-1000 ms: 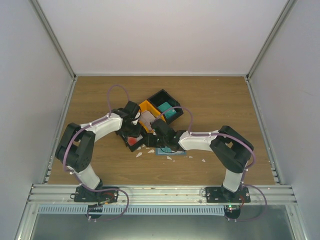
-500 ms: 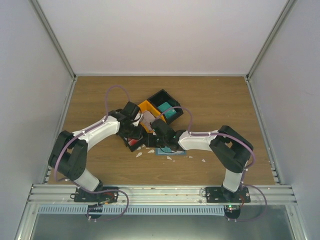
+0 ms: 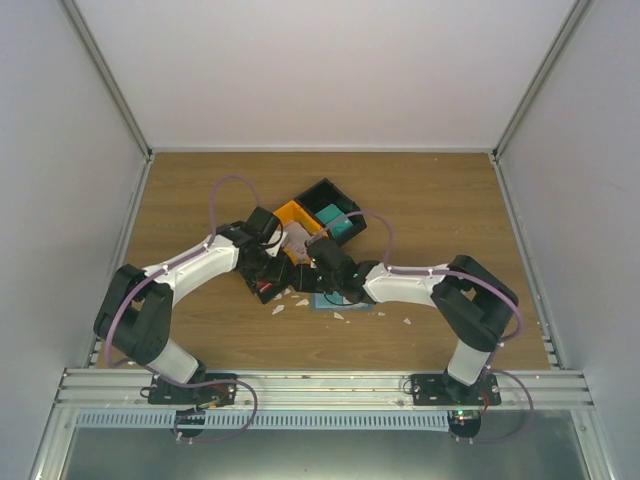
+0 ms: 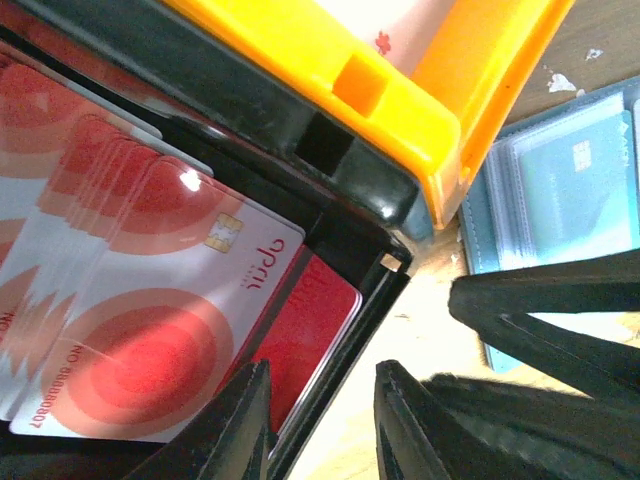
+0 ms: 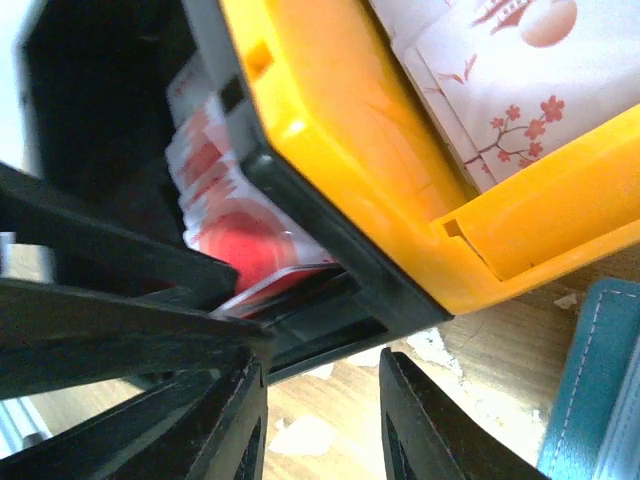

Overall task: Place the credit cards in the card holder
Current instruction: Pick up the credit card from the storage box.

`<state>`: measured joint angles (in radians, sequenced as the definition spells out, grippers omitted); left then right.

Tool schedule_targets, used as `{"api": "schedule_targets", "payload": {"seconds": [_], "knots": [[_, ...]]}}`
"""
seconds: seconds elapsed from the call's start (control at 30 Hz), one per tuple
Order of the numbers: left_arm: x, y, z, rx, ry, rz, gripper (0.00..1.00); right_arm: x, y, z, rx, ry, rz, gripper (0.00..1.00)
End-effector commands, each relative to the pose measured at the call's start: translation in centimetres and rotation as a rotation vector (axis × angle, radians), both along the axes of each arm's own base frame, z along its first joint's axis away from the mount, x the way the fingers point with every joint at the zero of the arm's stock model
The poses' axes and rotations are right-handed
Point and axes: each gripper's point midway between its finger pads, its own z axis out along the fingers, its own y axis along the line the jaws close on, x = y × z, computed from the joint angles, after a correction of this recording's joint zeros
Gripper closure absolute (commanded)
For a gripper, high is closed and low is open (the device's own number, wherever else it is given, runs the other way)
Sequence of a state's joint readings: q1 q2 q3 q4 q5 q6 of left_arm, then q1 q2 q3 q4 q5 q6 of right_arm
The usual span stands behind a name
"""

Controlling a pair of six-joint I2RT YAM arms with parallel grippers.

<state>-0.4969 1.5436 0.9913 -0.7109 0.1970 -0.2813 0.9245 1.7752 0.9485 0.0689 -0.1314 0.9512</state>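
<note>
Left gripper (image 4: pixel 322 375) hangs with its fingers apart at the near-right corner of the black bin (image 4: pixel 360 320). One finger is over the cards and the other is outside the wall, above the bare table (image 4: pixel 440 300). It grips nothing that I can see.

The credit cards (image 4: pixel 150 320) lie inside that bin as a fanned red-and-white stack. Their long edges run roughly along the wall that passes between the fingers, and the top card's chip faces up.

Right gripper (image 5: pixel 322 365) is also spread and empty. It sits just right of the same bin, over the wood on the near side of the orange bin (image 5: pixel 350 180).

The card holder (image 4: pixel 570 180) lies flat and open on the table just right of the black bin, with its clear sleeves up. One sleeve seems to hold a card already.

The left arm is plainly the nearer one for a pick, since the stack sits directly under its inner finger. I judge the bin wall to be the obstacle: the outer finger must clear it and come inside before a card's edge can be pinched. The holder then lies a short carry to the right, past the right gripper.
</note>
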Motion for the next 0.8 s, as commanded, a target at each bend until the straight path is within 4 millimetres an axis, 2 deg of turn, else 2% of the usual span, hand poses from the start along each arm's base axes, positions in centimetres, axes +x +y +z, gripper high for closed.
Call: {"api": "schedule_targets", "payload": {"seconds": [0.0, 0.17, 0.4, 0.77], "knots": [[-1.5, -0.2, -0.6, -0.007, 0.042, -0.002, 0.67, 0.6, -0.5, 3.1, 0.059, -0.082, -0.035, 0.66], [-1.5, -0.3, -0.7, -0.003, 0.040, -0.003, 0.63, 0.3, -2.1, 4.2, 0.070, -0.112, -0.071, 0.64], [-0.9, -0.1, -0.5, 0.021, 0.012, -0.013, 0.53, 0.1, -4.1, 5.1, 0.063, -0.138, -0.116, 0.62], [0.1, 0.4, -1.7, 0.084, -0.015, -0.044, 0.44, -0.4, -5.6, 4.6, 0.057, -0.123, -0.137, 0.61]]}}
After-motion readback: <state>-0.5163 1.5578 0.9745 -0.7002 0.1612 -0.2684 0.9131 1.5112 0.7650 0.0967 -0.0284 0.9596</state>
